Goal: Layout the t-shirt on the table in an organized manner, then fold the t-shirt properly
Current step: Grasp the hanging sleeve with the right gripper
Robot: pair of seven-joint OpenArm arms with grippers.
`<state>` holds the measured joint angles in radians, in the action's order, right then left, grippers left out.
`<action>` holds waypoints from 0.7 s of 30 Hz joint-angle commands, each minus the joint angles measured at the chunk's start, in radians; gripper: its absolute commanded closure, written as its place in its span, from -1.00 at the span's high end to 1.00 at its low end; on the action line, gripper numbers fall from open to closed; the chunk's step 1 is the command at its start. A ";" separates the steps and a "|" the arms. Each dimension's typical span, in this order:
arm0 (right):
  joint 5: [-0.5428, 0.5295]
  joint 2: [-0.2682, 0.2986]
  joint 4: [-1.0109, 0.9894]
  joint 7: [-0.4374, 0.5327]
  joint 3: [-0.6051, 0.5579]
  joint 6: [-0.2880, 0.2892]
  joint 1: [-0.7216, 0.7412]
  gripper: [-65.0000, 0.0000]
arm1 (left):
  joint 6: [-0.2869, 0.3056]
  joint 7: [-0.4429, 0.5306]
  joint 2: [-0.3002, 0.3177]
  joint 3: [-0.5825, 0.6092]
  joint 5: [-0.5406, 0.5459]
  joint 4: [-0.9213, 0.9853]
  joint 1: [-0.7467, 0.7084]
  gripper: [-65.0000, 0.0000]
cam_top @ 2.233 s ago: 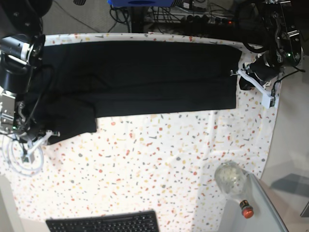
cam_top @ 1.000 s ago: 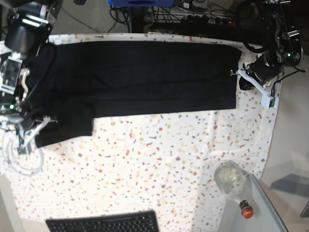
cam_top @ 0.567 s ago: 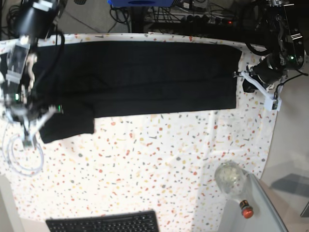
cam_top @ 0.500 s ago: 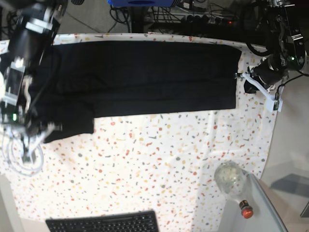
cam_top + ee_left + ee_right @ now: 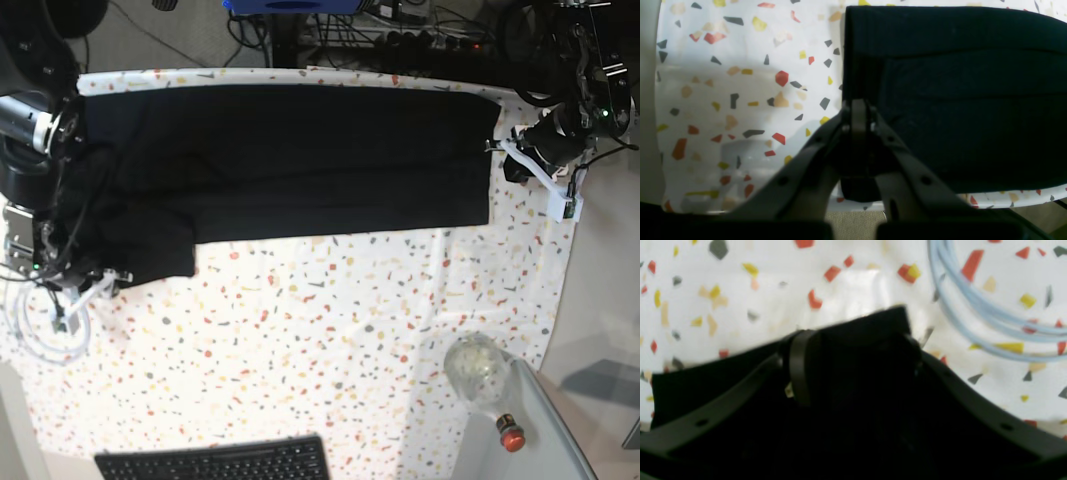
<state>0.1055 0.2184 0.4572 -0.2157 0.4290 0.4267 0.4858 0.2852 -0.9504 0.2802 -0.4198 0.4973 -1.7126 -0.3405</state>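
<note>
Black t-shirt (image 5: 300,160) on the speckled bench (image 5: 330,340).
Left claw (image 5: 858,110) pinched together at its hem; right claw (image 5: 853,350) spread apart; keyboard (image 5: 215,462) nearby.

My light is bright and even from above. The table (image 5: 330,320) looks white and clear. The t-shirt (image 5: 300,160) is so black I see almost no folds (just a dark patch). My right wrist view is blurry. A soft grey shadow lies on the cloth in my left wrist view.
</note>
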 commanded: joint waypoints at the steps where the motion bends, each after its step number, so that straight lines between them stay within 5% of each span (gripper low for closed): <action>1: -0.002 0.013 -0.011 0.023 0.000 -0.001 0.020 -0.05 | -0.001 0.015 0.014 -0.006 0.005 -0.016 0.002 -1.00; 5: -0.002 0.014 -0.039 0.034 -0.002 -0.001 0.018 -0.15 | -0.001 0.015 0.014 -0.006 0.005 -0.016 0.005 -1.00; 9: -0.002 0.013 -0.036 0.034 0.004 -0.001 0.014 -1.00 | -0.001 0.015 0.014 -0.006 0.005 -0.016 0.008 -1.00; 16: -0.005 0.002 0.113 0.020 0.006 0.002 -0.062 -1.00 | -0.001 0.015 0.014 -0.006 0.005 -0.016 0.008 -1.00; 21: -0.007 -0.058 0.526 -0.170 0.006 0.005 -0.213 -1.00 | -0.001 0.015 0.014 -0.006 0.005 -0.014 0.010 -1.00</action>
<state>0.1101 0.1436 0.9680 -0.4183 0.4339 0.4309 0.2344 0.2855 -0.9508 0.2798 -0.4194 0.4976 -1.7126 -0.3340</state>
